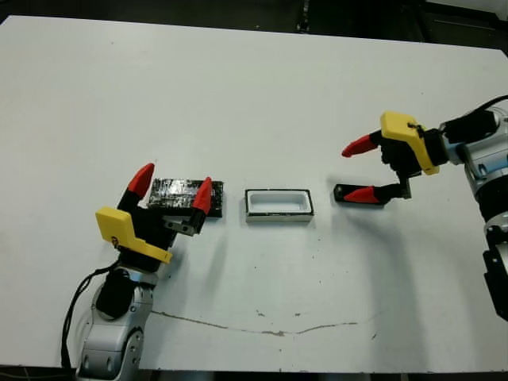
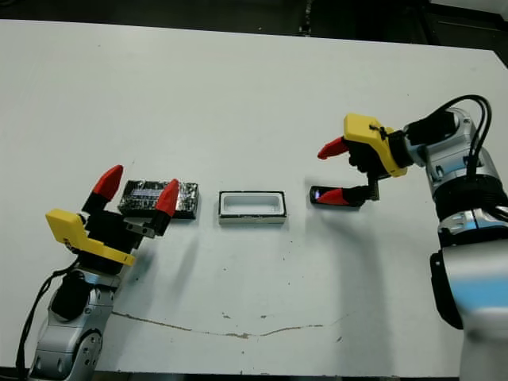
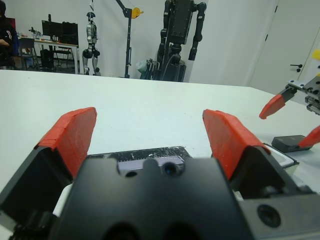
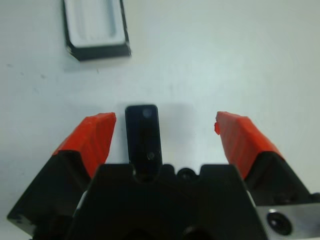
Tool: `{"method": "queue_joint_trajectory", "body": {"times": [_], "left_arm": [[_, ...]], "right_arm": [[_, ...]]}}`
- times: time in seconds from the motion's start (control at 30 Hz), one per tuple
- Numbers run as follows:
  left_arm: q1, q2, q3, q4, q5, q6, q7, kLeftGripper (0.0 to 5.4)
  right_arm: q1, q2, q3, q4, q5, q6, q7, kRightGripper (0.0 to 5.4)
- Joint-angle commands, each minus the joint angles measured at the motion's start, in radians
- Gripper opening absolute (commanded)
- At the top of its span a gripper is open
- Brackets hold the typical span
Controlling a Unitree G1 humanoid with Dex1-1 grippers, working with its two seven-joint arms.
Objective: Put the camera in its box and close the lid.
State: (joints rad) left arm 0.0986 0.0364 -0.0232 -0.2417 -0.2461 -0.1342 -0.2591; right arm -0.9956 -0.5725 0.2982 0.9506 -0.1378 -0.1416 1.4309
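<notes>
At the far left of the table [image 1: 254, 87], toward 8 o'clock from its middle, the left gripper [image 1: 171, 189] is seen with its two red-tipped fingers [image 1: 141, 179] spread wide, nothing being held between them. The lid [image 1: 176, 190] is found lying flat directly under and just beyond those fingers, its crinkly silvery top showing between the tips; whether it is touched by them cannot be told. In the left wrist view the lid's far edge is seen between the parted fingers. Just beside the lid, at its 3 o'clock, the box [image 1: 279, 204] is set flat with its white inside upward and nothing in it. Further along, at 3 o'clock from the box and a little apart from it, the camera [image 1: 349, 193] is lying flat on the table, outside the box. The right gripper [image 1: 363, 170] is held over the camera with its fingers [image 1: 359, 146] spread apart, one raised at about 12 o'clock of the camera and the other low over the camera's top. In the right wrist view the camera [image 4: 143, 135] is seen between the open fingers, apart from both, with the box [image 4: 95, 30] beyond it.
</notes>
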Motion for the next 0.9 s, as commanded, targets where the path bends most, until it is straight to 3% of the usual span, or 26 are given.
{"method": "queue_joint_trajectory", "body": {"times": [0.03,0.37,0.5,0.73,0.9], "left_arm": [[0.014,0.006,0.000,0.003,0.004,0.005,-0.001,5.40],[0.018,0.005,0.002,0.006,-0.010,-0.001,-0.010,5.40],[0.019,0.003,0.000,0.007,-0.005,-0.006,-0.008,5.40],[0.020,0.003,0.001,0.004,-0.006,-0.002,-0.006,5.40],[0.020,0.002,0.000,0.006,-0.007,-0.004,-0.007,5.40]], "right_arm": [[0.042,0.004,0.011,-0.031,-0.014,0.019,-0.008,5.28],[0.085,-0.001,0.029,-0.096,-0.039,0.110,-0.036,3.97],[0.099,0.002,0.030,-0.095,-0.038,0.083,-0.036,3.37],[0.115,0.002,0.042,-0.138,-0.055,0.137,-0.061,2.39],[0.131,-0.003,0.035,-0.147,-0.038,0.093,-0.066,1.69]]}}
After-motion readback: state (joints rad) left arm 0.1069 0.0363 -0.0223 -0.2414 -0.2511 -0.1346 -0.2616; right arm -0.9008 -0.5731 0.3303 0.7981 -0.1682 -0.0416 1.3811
